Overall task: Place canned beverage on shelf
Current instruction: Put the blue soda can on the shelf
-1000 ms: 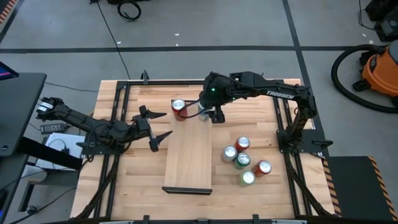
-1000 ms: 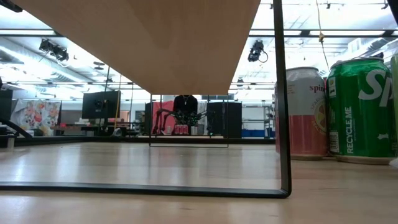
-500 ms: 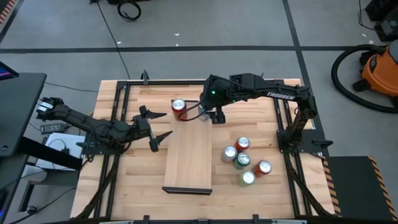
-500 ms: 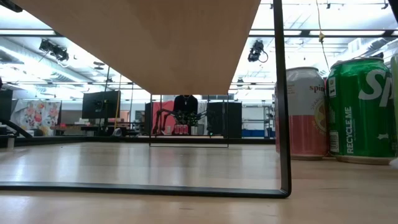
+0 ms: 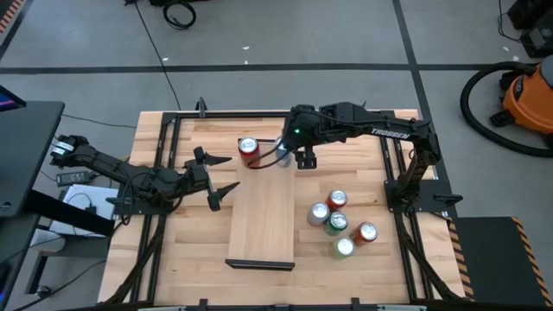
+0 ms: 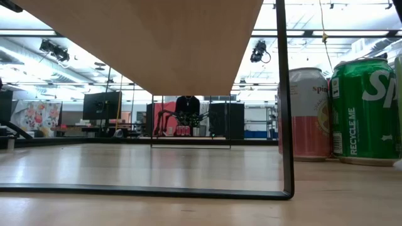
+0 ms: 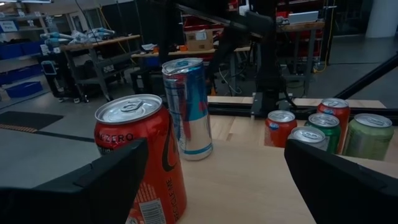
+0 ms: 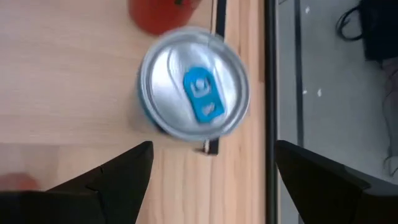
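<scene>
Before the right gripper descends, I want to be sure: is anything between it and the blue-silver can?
Nothing visible. The right gripper hangs open above the blue-silver can; the red can stands beside that can, not between them.

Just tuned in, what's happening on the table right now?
The right hand hovers open above a slim blue-and-silver can standing at the far end of the shelf, next to a red can. It isn't gripping anything. The left hand waits open at the shelf's left side. Five more cans are clustered on the tabletop to the right of the shelf.
</scene>
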Controlling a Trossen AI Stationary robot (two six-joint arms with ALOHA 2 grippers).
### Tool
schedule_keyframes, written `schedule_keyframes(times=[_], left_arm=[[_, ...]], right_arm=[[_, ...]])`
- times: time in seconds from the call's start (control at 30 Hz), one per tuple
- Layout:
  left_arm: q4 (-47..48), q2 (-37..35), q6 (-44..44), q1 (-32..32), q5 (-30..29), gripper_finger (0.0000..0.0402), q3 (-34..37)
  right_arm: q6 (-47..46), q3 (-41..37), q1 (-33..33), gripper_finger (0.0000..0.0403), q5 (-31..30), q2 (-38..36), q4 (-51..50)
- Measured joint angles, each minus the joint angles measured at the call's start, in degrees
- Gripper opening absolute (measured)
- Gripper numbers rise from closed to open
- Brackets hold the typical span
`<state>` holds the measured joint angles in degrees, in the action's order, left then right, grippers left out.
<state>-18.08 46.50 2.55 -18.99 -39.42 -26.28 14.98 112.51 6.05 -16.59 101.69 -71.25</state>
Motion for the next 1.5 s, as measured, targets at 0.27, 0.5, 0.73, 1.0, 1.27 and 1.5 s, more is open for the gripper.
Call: schedule_keyframes(times=[0.27,0.5,0.73,1.0,1.27,1.5], left_arm=[[0.5,0.0,-0.5,0.0,0.0,0.0389,0.0],[0.5,0.0,-1.0,-0.2,0.0,0.0389,0.0],[0.5,0.0,-1.3,-1.6,0.0,0.0389,0.0],[0.5,0.0,-1.5,-1.9,0.0,0.0389,0.0],[0.5,0.0,-1.5,-1.9,0.0,0.0389,0.0],[0.5,0.0,-1.4,-1.9,0.0,0.0389,0.0]], right_arm=[[-14.1,0.0,-0.3,0.0347,3.0,0.0,-2.4],[-24.3,-0.6,-0.7,0.0346,4.4,0.0,-0.4],[-25.8,-3.9,-0.6,0.0346,4.0,0.0,5.6],[-23.7,-5.6,-0.3,0.0346,4.6,0.0,11.0],[-16.2,-5.6,1.1,0.0346,8.3,0.0,11.7],[-13.4,-5.6,2.8,0.0346,10.1,0.0,11.6]])
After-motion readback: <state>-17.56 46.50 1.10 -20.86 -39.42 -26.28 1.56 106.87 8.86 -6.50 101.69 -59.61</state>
